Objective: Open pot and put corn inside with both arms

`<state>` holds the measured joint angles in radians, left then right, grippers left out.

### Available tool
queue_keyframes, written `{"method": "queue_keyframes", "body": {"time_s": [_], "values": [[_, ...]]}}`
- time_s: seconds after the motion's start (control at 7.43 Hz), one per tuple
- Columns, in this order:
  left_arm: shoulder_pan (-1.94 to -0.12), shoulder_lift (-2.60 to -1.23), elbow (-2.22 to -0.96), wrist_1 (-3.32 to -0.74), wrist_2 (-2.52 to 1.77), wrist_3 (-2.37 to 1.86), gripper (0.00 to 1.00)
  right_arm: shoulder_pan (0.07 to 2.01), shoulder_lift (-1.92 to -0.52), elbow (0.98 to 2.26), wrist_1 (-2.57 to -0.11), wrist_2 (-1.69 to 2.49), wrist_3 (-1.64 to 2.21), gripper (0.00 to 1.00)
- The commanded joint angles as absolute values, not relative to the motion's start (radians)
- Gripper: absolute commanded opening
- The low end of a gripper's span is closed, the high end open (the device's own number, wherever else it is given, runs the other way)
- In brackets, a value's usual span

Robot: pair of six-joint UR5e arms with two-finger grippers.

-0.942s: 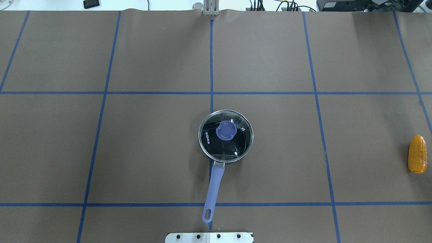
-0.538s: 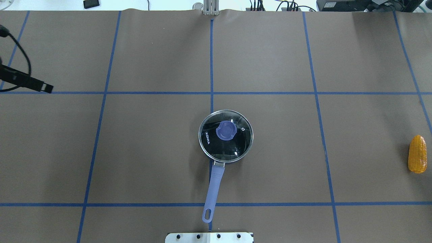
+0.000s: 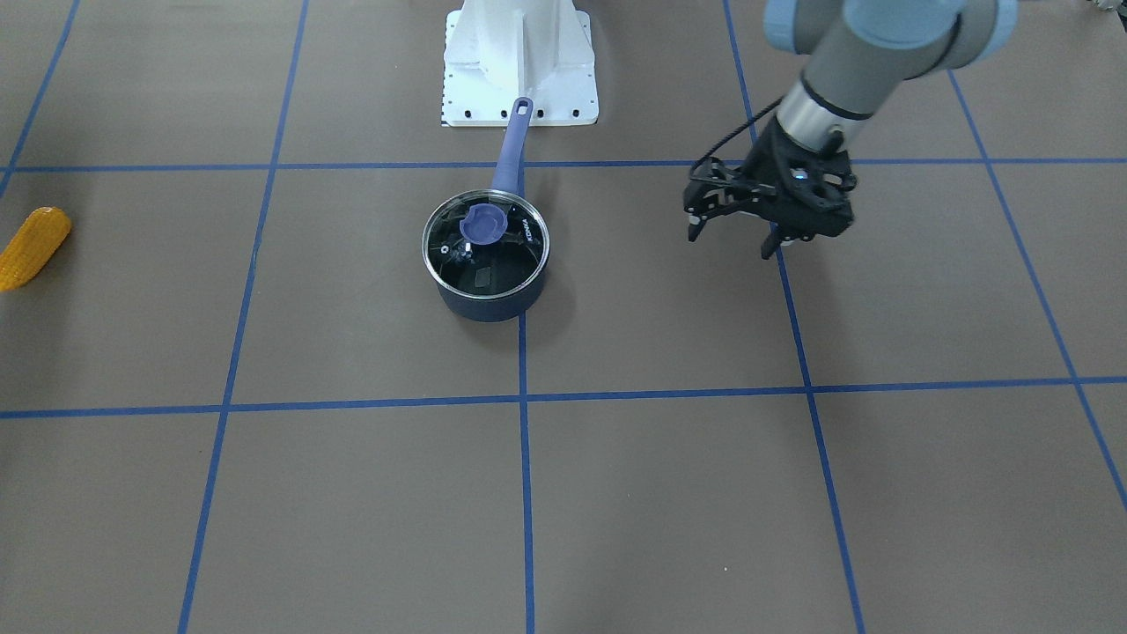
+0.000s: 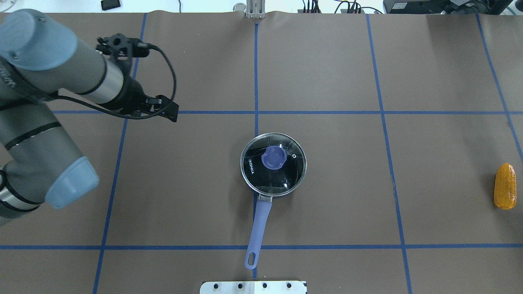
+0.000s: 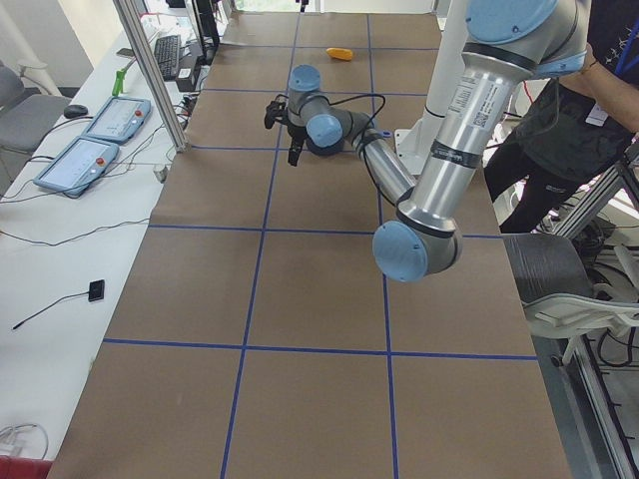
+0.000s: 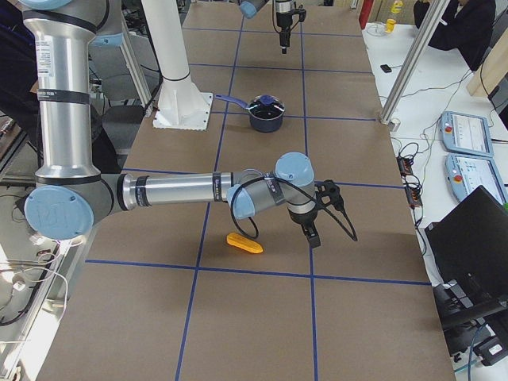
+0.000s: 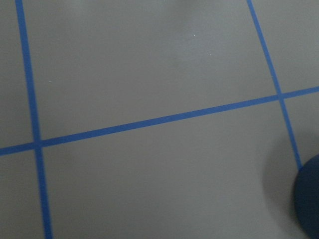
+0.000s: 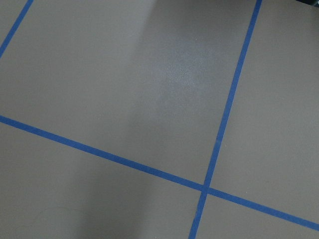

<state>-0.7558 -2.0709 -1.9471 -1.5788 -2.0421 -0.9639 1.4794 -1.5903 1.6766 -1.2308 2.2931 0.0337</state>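
dark blue saucepan (image 3: 489, 306) sits mid-desk, on the brown paper-covered desk with blue tape grid (image 4: 327, 73). clear glass lid with steel rim (image 4: 282, 181) is seated flat on it, round lavender knob (image 4: 273, 158) on top. long lavender handle (image 4: 260, 222) points back at the robot base, which leaves both flanks free for the arms.

yellow-orange corn cob (image 4: 505, 186) lies flat on the desk, far out on the robot's right and well apart from the pot.

left tool (image 3: 732, 239) hangs above the desk on the pot's left side, fingers spread wide, empty, pointing down. this reads as the approach to the knob.

right tool (image 6: 312, 232) hovers just beside the corn. only the side view shows it, so cannot tell its opening.

judgement: nothing grasped yet; the lid must come off first.
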Motion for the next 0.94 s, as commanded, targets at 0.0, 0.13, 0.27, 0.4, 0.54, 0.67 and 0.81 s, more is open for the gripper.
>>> {"method": "queue_keyframes", "body": {"time_s": [0.0,0.13,0.27,0.4,0.54,0.67,0.81], "values": [[-0.631,-2.236,-1.918,-1.436,-1.967,-1.125,0.99,1.479,-1.594,1.677,-1.23,2.295,0.032,1.0],[-0.562,-2.308,-1.866,-1.436,-1.859,-1.214,0.99,1.479,-1.595,1.677,-1.23,2.295,0.034,1.0],[-0.507,-2.345,-1.83,-1.437,-1.795,-1.212,0.99,1.479,-1.595,1.678,-1.23,2.296,0.034,1.0],[-0.479,-2.42,-1.76,-1.437,-1.789,-1.21,0.99,1.479,-1.595,1.677,-1.23,2.301,0.034,1.0],[-0.456,-2.486,-1.693,-1.437,-1.789,-1.21,0.99,1.479,-1.595,1.678,-1.23,2.301,0.034,1.0],[-0.453,-2.522,-1.654,-1.439,-1.789,-1.21,0.98,1.479,-1.595,1.678,-1.23,2.301,0.034,1.0],[-0.443,-2.523,-1.649,-1.44,-1.789,-1.209,0.98,1.479,-1.595,1.677,-1.23,2.302,0.034,1.0]]}}
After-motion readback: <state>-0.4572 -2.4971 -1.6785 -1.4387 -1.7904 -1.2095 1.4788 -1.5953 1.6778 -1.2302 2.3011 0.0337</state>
